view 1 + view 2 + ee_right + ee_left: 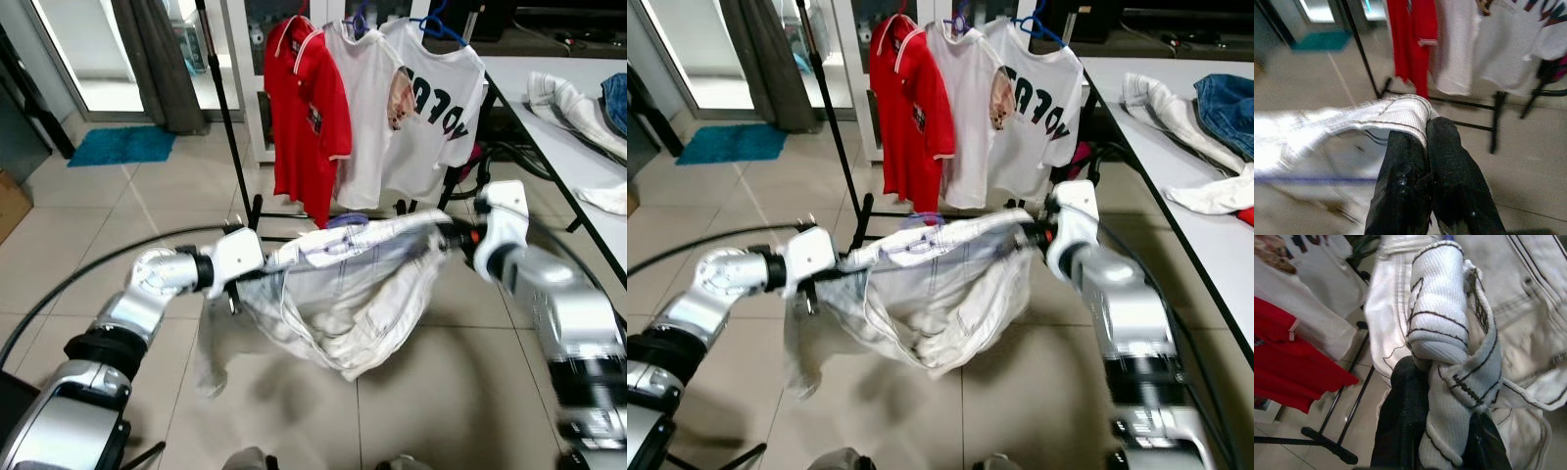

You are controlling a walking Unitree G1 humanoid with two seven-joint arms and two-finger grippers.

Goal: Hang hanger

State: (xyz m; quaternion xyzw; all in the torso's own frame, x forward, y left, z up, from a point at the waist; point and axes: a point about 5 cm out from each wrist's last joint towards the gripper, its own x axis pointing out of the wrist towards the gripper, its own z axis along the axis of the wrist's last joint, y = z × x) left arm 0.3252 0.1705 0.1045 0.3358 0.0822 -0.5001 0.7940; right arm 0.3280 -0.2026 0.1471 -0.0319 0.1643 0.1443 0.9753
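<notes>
White jacket [343,294], its purple hanger [345,221] mostly hidden, stretched between left gripper [1442,382] and right gripper [1426,132], both clamped on cloth; shirt lettering [443,98] unreadable.

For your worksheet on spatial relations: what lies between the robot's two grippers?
In the left eye view, a white jacket on a purple hanger stretches from the left gripper to the right gripper, sagging in between.
</notes>
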